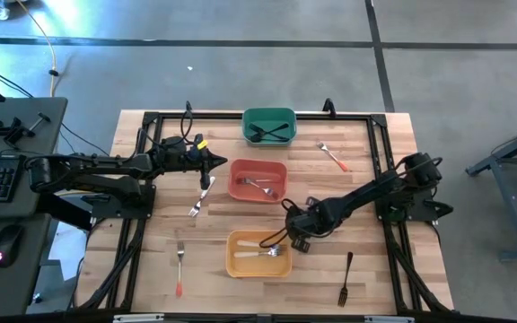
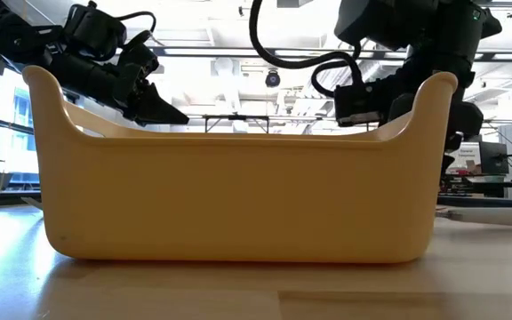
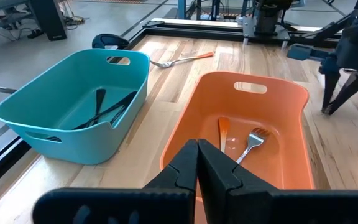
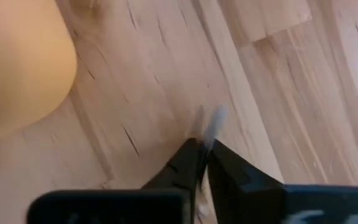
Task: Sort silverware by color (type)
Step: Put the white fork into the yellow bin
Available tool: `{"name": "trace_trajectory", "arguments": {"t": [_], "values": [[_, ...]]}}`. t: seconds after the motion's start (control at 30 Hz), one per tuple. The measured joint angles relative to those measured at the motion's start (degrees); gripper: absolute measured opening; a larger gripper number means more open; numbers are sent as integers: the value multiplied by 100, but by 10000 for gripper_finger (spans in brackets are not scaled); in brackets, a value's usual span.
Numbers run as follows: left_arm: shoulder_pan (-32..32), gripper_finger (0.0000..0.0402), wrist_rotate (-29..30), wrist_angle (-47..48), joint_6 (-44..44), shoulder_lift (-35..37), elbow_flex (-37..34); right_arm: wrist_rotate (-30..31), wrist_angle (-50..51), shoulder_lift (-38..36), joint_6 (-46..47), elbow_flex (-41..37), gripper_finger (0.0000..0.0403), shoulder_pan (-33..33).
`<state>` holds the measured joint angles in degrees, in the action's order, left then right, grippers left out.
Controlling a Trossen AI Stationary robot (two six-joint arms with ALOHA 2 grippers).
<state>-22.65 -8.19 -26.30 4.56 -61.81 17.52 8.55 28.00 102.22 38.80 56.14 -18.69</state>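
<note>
3 bins hold sorted silverware, 4 pieces lie loose around the red bin (image 1: 258, 180): left gripper (image 1: 215, 162) pinched empty beside it, likely staging; right gripper (image 1: 287, 235) nearly shut on something thin, can't tell what, by the yellow bin (image 1: 258, 265).

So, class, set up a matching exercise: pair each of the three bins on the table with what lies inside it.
Column one:
1. green bin
2. red bin
3. yellow bin

Column two:
A. orange-handled forks
B. white-handled utensil
C. dark utensils

Pairs: 1-C, 2-A, 3-B
</note>
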Motion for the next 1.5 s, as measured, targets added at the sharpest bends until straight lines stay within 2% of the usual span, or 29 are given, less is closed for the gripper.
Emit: {"name": "trace_trajectory", "arguments": {"t": [0.27,0.5,0.77,0.9,1.03,1.13,1.3,1.5], "values": [[0,1,0,8,0,0,0,50,463,-33,-272,257,3,-141],[0,1,-2,28,0,-1,0,483,1321,-140,-265,1125,0,-418],[13,1,0,74,2,1,0,829,2734,-187,222,2480,0,-645],[13,1,0,74,5,-1,0,781,3199,-193,73,2799,0,-745],[13,1,0,83,8,0,0,909,3451,-193,-269,2370,14,-807],[13,1,0,101,9,-1,0,914,3195,-193,-353,1705,43,-736],[15,1,0,101,9,-1,0,756,1802,-193,-801,651,111,-476],[14,1,0,98,9,-1,0,726,501,-193,-1394,185,160,-206]]}}
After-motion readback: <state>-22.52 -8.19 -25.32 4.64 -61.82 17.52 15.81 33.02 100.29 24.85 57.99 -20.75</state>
